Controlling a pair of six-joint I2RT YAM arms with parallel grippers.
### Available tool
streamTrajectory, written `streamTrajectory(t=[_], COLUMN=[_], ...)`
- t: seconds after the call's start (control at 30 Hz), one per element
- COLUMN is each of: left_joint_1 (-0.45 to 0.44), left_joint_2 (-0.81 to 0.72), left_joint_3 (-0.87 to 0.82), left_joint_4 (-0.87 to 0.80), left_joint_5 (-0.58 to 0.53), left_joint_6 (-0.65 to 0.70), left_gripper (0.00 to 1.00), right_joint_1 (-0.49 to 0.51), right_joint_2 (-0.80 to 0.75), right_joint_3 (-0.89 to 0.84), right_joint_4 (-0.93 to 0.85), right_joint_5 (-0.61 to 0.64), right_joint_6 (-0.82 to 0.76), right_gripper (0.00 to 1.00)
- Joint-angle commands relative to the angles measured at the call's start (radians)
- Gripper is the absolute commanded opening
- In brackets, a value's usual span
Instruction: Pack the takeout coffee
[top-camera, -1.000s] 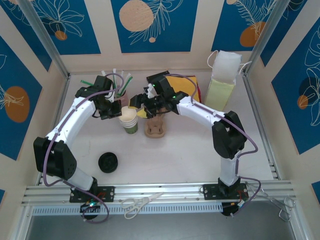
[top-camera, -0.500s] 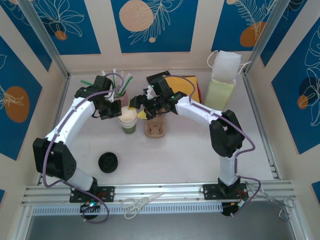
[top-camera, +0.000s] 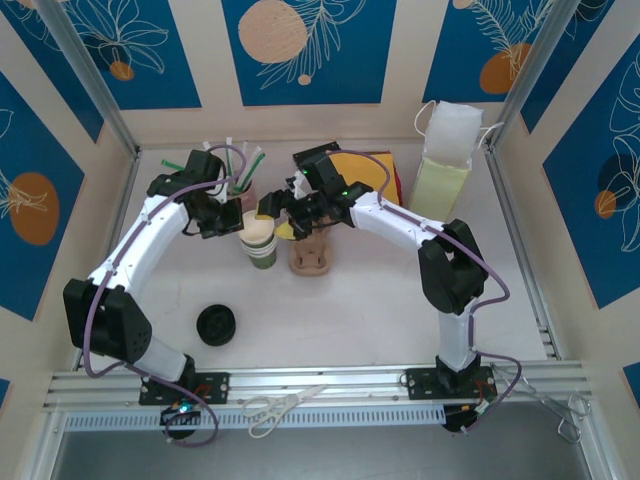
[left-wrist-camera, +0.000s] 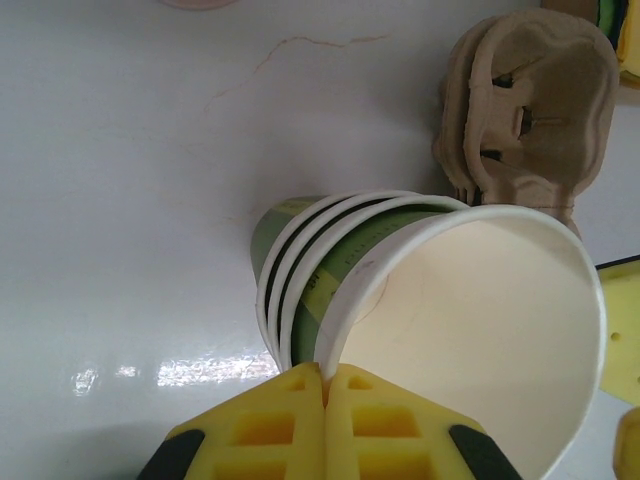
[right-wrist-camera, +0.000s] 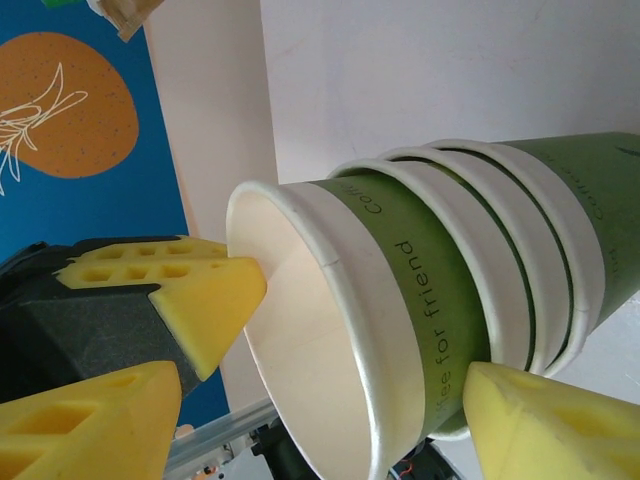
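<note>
We judge the takeout coffee is not yet made up. Its cup is the top cup (left-wrist-camera: 480, 330) of a nested stack of green paper cups (top-camera: 260, 250) standing mouth up and lidless in the middle of the counter (top-camera: 400, 300). The black lid (top-camera: 217, 324) lies flat at the stack's 7 o'clock, well apart. The relation that matters is at the rim. The left gripper (left-wrist-camera: 325, 378) comes in from the stack's 10 o'clock, and its jaws are clamped on the top cup's rim wall. The right gripper (right-wrist-camera: 320, 400) faces it from 2 o'clock with jaws apart, straddling the same cup's green side; whether a pad touches the paper we cannot tell. The cup's long axis runs roughly upright, though from the left wrist it looks cocked a little out of the nest. Freeing it should therefore mean pulling along that axis. Both arms arch in from the near edge, elbows out, wrists meeting over the stack. The pulp cup carrier (top-camera: 311, 258) sits just beside the stack at 3 o'clock, and the paper bag (top-camera: 443, 170) stands at 2 o'clock by the far wall.
</note>
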Motion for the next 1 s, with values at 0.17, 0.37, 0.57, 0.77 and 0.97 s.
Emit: streamTrajectory(t=[0.17,0.37,0.57,0.77,0.97], left_joint_1=[0.008,0.008,0.005,-0.031,-0.157], left_joint_2=[-0.037,-0.058,-0.088,-0.122,-0.149], left_joint_3=[0.092,0.152,0.223,0.309,0.320], left_joint_4=[-0.092,-0.139,-0.192,-0.258,-0.285], left_joint_5=[-0.036,-0.044,-0.054,-0.077,-0.108], left_joint_6=[0.017,0.020,0.023,0.017,-0.021], left_gripper=[0.00,0.00,0.00,0.00,0.00], right_joint_1=[-0.008,-0.024,-0.063,-0.135,-0.231], right_joint_2=[-0.041,-0.119,-0.257,-0.443,-0.625], right_joint_3=[0.056,0.063,-0.009,-0.126,-0.280], right_joint_4=[-0.063,-0.127,-0.181,-0.251,-0.308], right_joint_5=[-0.017,0.017,0.091,0.161,0.204], right_joint_6=[-0.055,-0.107,-0.147,-0.184,-0.210], right_gripper=[0.77,0.80,0.85,0.92,0.99])
